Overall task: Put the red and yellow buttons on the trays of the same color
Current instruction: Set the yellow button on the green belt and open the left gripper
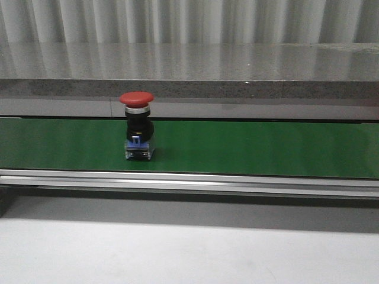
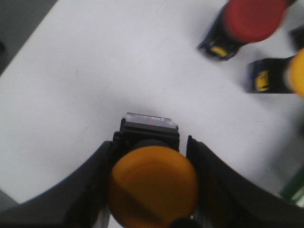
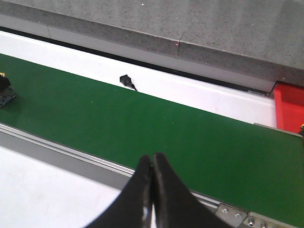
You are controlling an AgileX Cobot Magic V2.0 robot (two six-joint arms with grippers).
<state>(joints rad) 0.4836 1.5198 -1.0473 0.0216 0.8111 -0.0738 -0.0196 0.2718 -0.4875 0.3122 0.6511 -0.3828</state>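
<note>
Your left gripper (image 2: 151,187) has its jaws clamped on a yellow mushroom-head push button (image 2: 152,183): a black finger (image 2: 92,190) presses on each side of the button's black body, the yellow cap faces the wrist camera, and the clear contact block at its base points down toward the white table (image 2: 95,71). You cannot tell from this view whether the base touches the table. Beyond it on the same table lie a red push button (image 2: 240,23), tipped on its side with a small yellow label on its black body, and just beside that a second yellow push button (image 2: 278,76), also on its side with a yellow label; both are blurred, so no writing can be read on them. A sliver of green shows at the picture's edge near them.

Your right gripper (image 3: 153,190) has its jaws pressed together with nothing between them, and it hangs over the near aluminium rail (image 3: 57,149) of the green conveyor belt (image 3: 142,123). Past the belt's far edge you see a white strip, then a grey speckled stone ledge (image 3: 190,23). A corner of the red tray (image 3: 289,107) shows beyond the belt's far side.

In the front view another red mushroom-head push button (image 1: 138,124) stands upright on the belt, cap up, resting on its clear contact block with a small blue part on its front. No brand or lettering is legible anywhere.
</note>
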